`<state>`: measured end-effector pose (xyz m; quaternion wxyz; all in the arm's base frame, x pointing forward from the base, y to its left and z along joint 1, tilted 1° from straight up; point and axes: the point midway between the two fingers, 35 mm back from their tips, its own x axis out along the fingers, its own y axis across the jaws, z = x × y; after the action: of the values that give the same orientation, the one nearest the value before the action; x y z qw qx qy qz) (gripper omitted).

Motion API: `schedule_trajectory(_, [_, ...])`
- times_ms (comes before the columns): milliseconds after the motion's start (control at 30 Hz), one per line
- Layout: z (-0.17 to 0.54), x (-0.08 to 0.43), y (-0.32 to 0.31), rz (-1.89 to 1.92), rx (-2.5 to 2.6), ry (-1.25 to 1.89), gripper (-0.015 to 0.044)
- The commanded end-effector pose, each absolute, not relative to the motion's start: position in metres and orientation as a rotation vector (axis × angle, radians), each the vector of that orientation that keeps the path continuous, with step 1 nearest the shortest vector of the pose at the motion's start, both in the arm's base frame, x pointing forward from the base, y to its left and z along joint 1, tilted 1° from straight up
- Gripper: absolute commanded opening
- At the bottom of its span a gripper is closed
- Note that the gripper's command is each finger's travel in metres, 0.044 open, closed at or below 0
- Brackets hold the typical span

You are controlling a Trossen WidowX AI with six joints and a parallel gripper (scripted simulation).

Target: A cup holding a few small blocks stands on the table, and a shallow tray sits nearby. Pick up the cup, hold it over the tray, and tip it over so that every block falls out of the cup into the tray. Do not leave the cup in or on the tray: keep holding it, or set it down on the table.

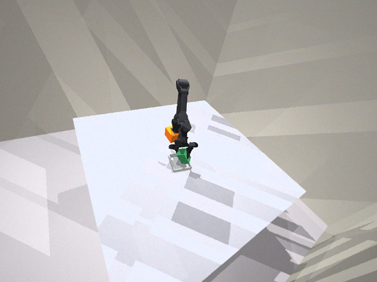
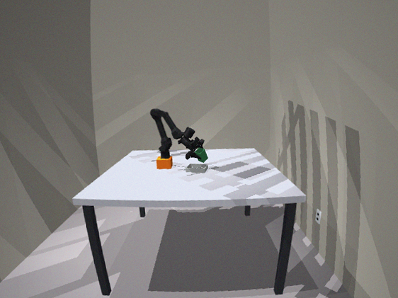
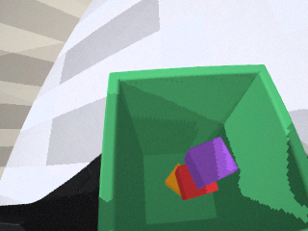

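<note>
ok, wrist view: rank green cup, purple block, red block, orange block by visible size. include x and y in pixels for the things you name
1. green cup [image 1: 183,156] [image 2: 201,154] [image 3: 168,101]
2. purple block [image 3: 210,163]
3. red block [image 3: 188,189], partly covered
4. orange block [image 3: 172,182], mostly hidden
</note>
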<state>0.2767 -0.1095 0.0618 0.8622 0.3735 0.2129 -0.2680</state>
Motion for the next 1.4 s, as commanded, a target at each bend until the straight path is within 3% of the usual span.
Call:
schedule_trajectory(0, [0.0625,0.2776,-0.1107,-0.585,0.855,0.42,0.0])
schedule_trajectory(1367, [0.0571,0.2822,-0.1117,-0.784,1.707,0.138,0.0])
